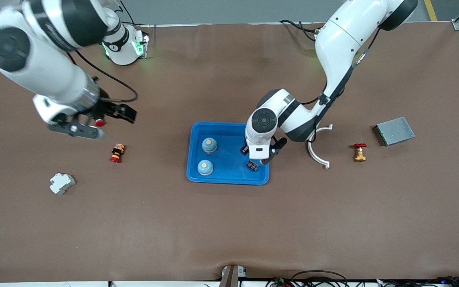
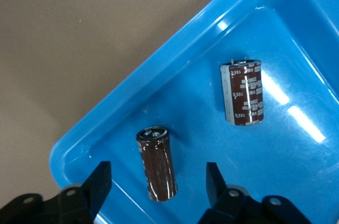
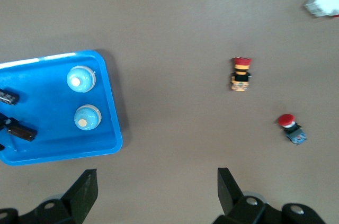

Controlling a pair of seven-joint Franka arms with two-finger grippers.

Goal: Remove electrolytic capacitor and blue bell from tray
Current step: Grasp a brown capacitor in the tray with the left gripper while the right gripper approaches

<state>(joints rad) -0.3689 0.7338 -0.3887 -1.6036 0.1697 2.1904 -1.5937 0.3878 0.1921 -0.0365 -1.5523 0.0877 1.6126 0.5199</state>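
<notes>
A blue tray [image 1: 229, 175] sits mid-table. Two blue-grey bells [image 1: 209, 145] [image 1: 205, 167] stand in it toward the right arm's end. My left gripper [image 1: 259, 156] hangs open low over the tray's other end. In the left wrist view its gripper [image 2: 157, 181] straddles a dark brown capacitor [image 2: 157, 164] lying in the tray [image 2: 159, 83], without touching it. A second capacitor [image 2: 242, 92] lies beside it. My right gripper [image 1: 88, 121] is open and empty, up over bare table; its wrist view [image 3: 156, 187] shows the tray [image 3: 114, 123] and bells [image 3: 81, 79].
A red-and-yellow push button [image 1: 117, 153], a red button [image 1: 100, 122] and a white block [image 1: 61, 183] lie toward the right arm's end. A white curved piece [image 1: 317, 151], a brass valve [image 1: 359, 152] and a grey metal box [image 1: 395, 130] lie toward the left arm's end.
</notes>
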